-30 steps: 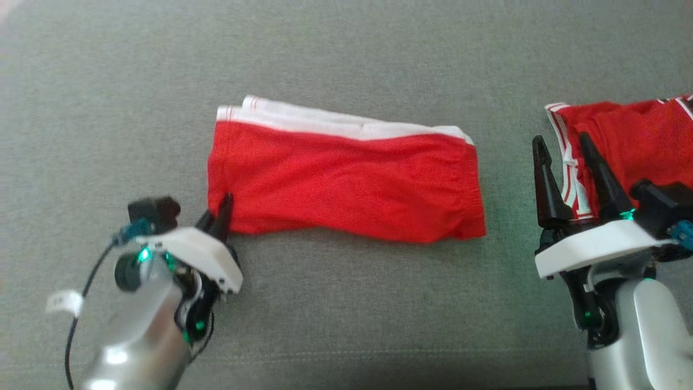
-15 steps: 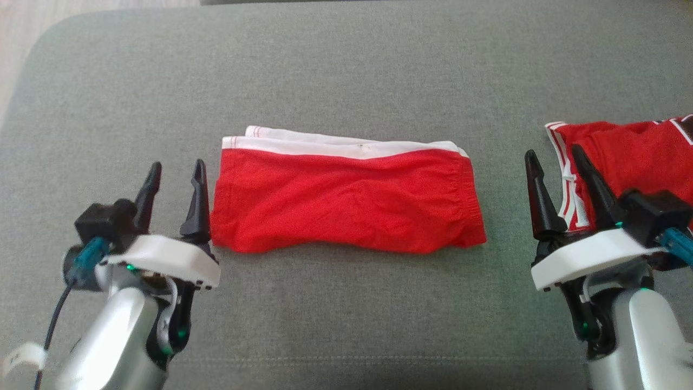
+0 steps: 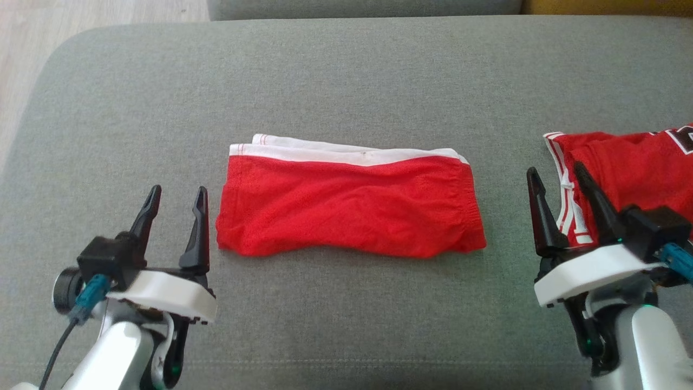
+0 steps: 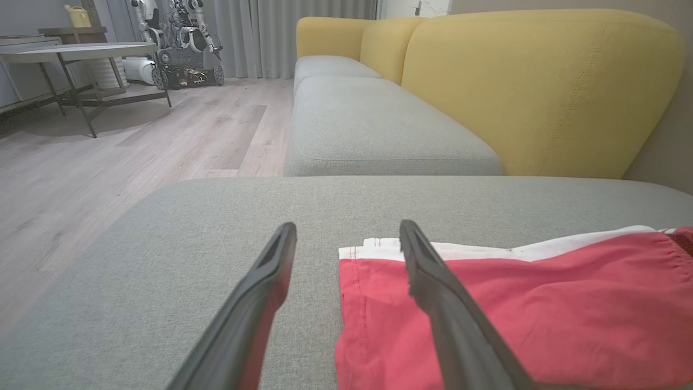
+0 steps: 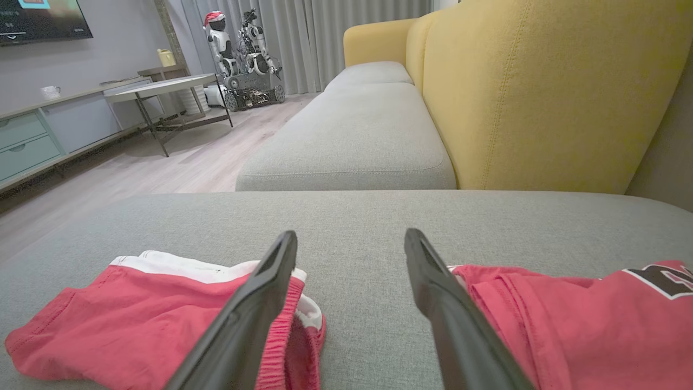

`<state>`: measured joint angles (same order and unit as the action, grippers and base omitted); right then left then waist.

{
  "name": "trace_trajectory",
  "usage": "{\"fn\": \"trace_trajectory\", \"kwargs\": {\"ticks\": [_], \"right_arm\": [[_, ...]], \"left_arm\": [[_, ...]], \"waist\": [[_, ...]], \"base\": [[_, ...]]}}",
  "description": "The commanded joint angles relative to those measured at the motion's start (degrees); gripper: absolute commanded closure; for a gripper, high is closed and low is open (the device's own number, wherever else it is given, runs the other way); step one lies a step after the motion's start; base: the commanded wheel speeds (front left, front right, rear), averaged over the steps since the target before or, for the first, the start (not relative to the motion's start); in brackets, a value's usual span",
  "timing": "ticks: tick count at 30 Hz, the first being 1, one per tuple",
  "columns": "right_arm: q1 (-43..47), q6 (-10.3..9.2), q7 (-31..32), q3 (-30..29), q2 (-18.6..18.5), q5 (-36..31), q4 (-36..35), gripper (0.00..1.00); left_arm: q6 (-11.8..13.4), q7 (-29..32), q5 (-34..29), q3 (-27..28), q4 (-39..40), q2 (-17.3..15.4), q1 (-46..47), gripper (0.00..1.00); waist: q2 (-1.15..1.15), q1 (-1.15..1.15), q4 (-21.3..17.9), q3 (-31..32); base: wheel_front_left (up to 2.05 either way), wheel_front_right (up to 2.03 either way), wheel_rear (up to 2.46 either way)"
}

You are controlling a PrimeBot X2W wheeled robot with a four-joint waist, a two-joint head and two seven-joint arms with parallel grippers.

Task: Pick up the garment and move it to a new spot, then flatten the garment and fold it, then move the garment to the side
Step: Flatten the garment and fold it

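Lying folded on cushion: red shorts. L jaws, R jaws wide, empty.

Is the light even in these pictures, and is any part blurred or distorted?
Head view: soft even light, no glare or hard shadows; the folded red shorts look slightly soft. Left wrist view: the left gripper's fingers blur toward the bottom edge. Right wrist view: the right gripper's fingers blur likewise; the lines of the sofa stay nearly straight.
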<state>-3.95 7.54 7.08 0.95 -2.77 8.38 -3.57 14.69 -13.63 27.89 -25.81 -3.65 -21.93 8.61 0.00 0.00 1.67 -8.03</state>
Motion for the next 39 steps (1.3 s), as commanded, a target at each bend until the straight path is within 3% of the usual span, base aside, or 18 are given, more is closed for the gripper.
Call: {"fn": "trace_trajectory", "kwargs": {"ticks": [1, 13, 22, 26, 31, 38, 39], "right_arm": [[-1.02, -0.05, 0.16, 1.08, -0.10, -0.22, -2.32, 0.00], [-3.74, -0.05, 0.82, 2.26, -0.10, -0.19, 0.33, 0.00], [-12.13, -0.05, 1.87, 11.51, -0.10, 1.22, 15.69, 0.00], [-14.71, -0.05, 0.43, 9.04, -0.11, -0.22, 23.15, 0.00], [-15.05, -0.05, -0.73, 6.33, -0.20, -1.32, 27.13, 0.00], [-16.61, -0.05, 3.04, 7.51, -0.17, 1.19, 32.20, 0.01], [-16.84, -0.05, 3.50, 7.72, -0.17, 1.85, 32.56, 0.55]], "left_arm": [[0.36, 0.01, -0.08, 2.16, 2.02, -1.97, 1.80, 0.00], [0.40, 0.12, 0.10, 1.62, 1.94, -1.63, 2.68, 0.00], [-0.12, -0.27, -0.92, 0.50, 1.49, -0.56, 5.32, 0.00], [-0.62, -0.59, -1.23, 0.13, 0.81, 0.14, 6.24, 0.00], [-1.02, -0.95, -1.51, 0.51, 0.20, 0.53, 6.87, 0.00], [-1.53, -1.20, -1.85, 1.05, 0.16, 1.12, 7.61, 0.00], [-1.60, -1.22, -1.93, 1.08, 0.12, 1.21, 7.70, 0.00]], "waist": [[0.00, 0.00, -0.01, -0.01], [0.00, 0.00, 0.76, -1.16], [0.00, 0.00, 2.78, -4.38], [0.00, 0.00, 3.90, -5.45], [0.00, 0.00, 4.32, -6.32], [0.00, 0.00, 4.28, -7.57], [0.00, 0.00, 4.28, -7.61]], "base": [[0.00, 0.00, 0.00], [0.00, 0.00, 0.00], [0.00, 0.00, 0.00], [0.00, 0.00, 0.00], [0.00, 0.00, 0.00], [0.00, 0.00, 0.00], [0.00, 0.00, 0.00]]}}
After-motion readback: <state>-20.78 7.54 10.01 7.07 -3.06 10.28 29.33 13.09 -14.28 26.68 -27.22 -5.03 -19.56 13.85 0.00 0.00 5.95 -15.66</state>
